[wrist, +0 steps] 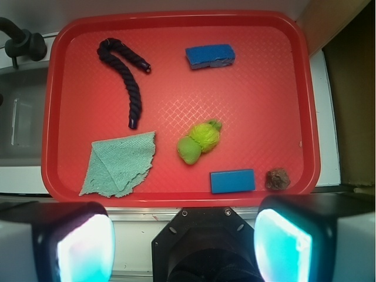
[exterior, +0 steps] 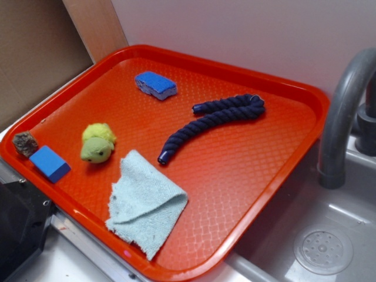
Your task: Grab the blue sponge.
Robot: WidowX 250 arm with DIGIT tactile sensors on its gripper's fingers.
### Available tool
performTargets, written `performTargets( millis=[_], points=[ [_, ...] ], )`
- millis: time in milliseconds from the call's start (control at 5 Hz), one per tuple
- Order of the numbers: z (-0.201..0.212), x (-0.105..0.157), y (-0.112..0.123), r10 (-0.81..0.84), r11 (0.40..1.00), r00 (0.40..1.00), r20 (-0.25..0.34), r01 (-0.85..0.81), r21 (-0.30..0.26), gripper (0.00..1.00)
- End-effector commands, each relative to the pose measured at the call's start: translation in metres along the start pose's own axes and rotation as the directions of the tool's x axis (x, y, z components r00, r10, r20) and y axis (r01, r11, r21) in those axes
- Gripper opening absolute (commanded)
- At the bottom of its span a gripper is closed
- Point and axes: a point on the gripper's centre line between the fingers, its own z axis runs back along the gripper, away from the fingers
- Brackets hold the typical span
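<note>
Lying far across tray (wrist: pixel 176 64) from spread gripper (wrist: pixel 185 244): blue sponge (wrist: pixel 210 56).

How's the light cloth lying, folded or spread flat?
Folded. The cloth shows one corner doubled over itself into a rough triangle on the red tray; the wrist view shows overlapping layers too.

Gripper (wrist: pixel 185 247) fingertips cut off by wrist view's bottom edge.

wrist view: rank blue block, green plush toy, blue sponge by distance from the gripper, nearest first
The gripper sits at the bottom edge of the wrist view, outside the tray.
1. Blue block: near edge of the tray, right of centre.
2. Green plush toy: mid-tray.
3. Blue sponge: far side of the tray.
</note>
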Motion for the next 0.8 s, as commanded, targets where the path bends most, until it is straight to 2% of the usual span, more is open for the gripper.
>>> performTargets(
  millis=[0,200,400,600],
  points=[
    [0.000,0.000,0.000,0.000,1.000,1.000,0.000,0.000,0.000,1.00],
    [-0.001,0.026,-0.011,0.080,0.997,0.994,0.074,-0.078,-0.026,1.00],
    [-0.009,0.050,-0.017,0.188,0.982,0.977,0.105,-0.186,-0.032,1.00],
    [-0.027,0.076,-0.022,0.356,0.932,0.919,0.170,-0.362,0.000,1.00]
  ],
)
